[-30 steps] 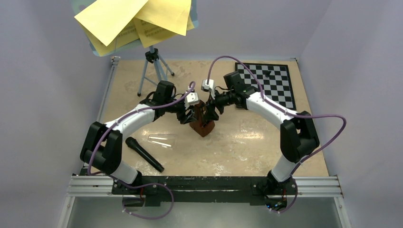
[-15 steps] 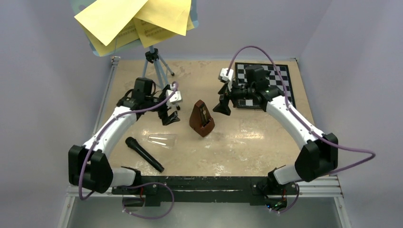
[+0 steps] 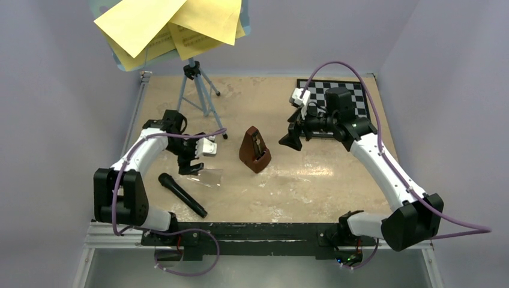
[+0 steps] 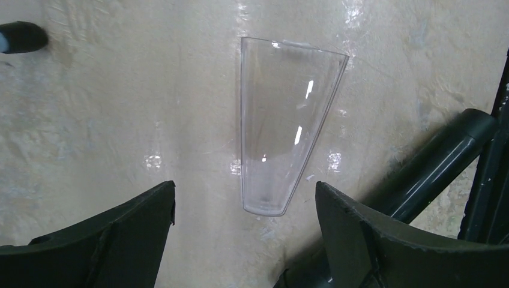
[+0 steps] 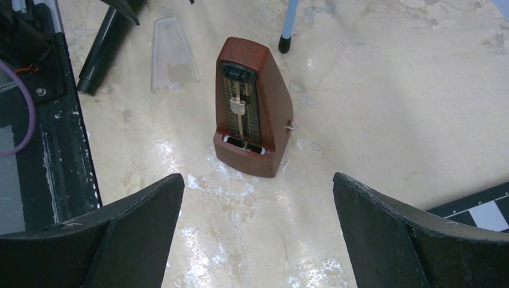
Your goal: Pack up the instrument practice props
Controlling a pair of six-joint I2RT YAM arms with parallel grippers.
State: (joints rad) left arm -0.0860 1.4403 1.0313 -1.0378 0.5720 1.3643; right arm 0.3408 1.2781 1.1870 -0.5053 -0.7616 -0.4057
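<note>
The small brown metronome [image 3: 254, 150] stands upright mid-table with its front uncovered; it also shows in the right wrist view [image 5: 252, 108]. Its clear plastic cover [image 3: 206, 177] lies flat to the left. My left gripper [image 3: 191, 167] hangs open and empty right over the cover [image 4: 288, 120], whose narrow end lies between my fingers [image 4: 245, 198]. My right gripper [image 3: 291, 141] is open and empty, right of the metronome and facing it [image 5: 258, 180]. The light-blue tripod music stand [image 3: 195, 90] stands at the back left. Yellow sheet-music pages [image 3: 162, 24] rest on its tray.
A black microphone [image 3: 182, 194] lies near the front left, close beside the cover [image 4: 444, 162]. The black-and-white chessboard [image 3: 348, 108] lies at the back right under the right arm. A tripod foot [image 5: 287, 36] stands left of the metronome. Walls close in the table's sides.
Both grippers were at the metronome and have drawn away from it. The left has swung left and nearer, over the clear cover. The right has pulled back towards the chessboard.
</note>
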